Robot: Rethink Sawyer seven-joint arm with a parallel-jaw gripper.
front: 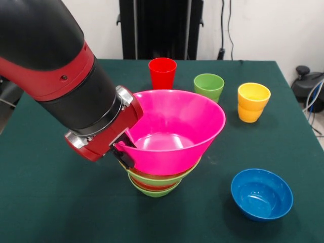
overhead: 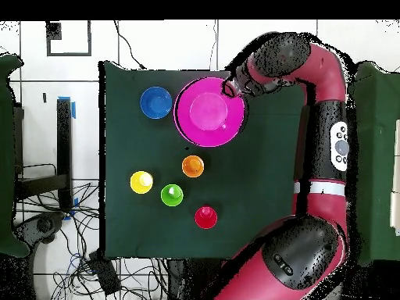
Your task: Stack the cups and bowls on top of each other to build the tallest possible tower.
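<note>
The huge pink bowl [front: 172,131] [overhead: 209,111] is held tilted at the top of the tower, a pile of nested bowls: a lime green one [front: 158,178], a red-orange sliver [front: 151,186] and another green one [front: 156,192] at the bottom. My gripper [front: 124,150] [overhead: 230,86] is shut on the pink bowl's rim, one finger inside the wall and one outside. The blue bowl [front: 261,194] [overhead: 155,102] stands alone beside the tower. A red cup [front: 162,72] [overhead: 205,216], a light green cup [front: 208,86] [overhead: 172,194] and a yellow cup [front: 253,101] [overhead: 141,182] stand upright. The orange cup [overhead: 192,166] shows only from overhead.
The dark green table [front: 61,202] carries everything. My arm's thick red and black forearm [front: 66,86] reaches over the table's side next to the tower. Cables and a black stand lie off the table edges.
</note>
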